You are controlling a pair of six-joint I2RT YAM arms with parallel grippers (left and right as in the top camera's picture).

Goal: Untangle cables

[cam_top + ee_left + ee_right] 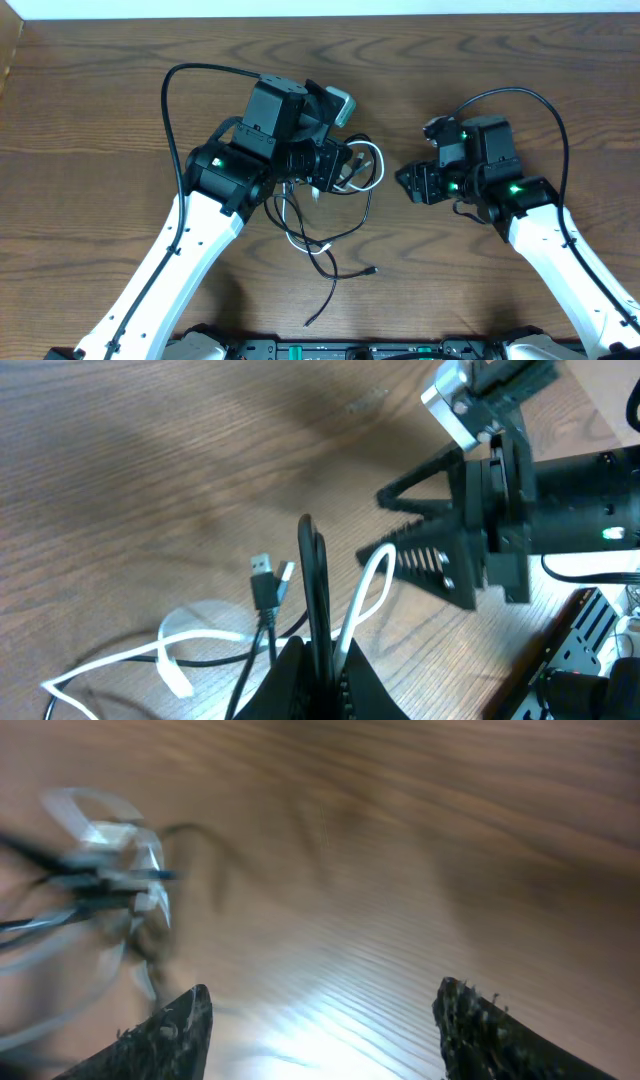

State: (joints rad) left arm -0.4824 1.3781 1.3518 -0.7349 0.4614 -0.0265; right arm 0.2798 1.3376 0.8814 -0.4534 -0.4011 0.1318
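Left gripper [318, 665] clamped on cables [313, 575], black and white loops pinched between its jaws. Right gripper [322, 1020] jaws apart, empty, cables off to one side. Separation judged underway; next, one loop to be taken and drawn off.

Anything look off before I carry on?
Nothing is damaged or spilled. The black cable and white cable lie tangled together under the left pincer, which is shut on loops of both. The right pincer is open and empty, apart from them.
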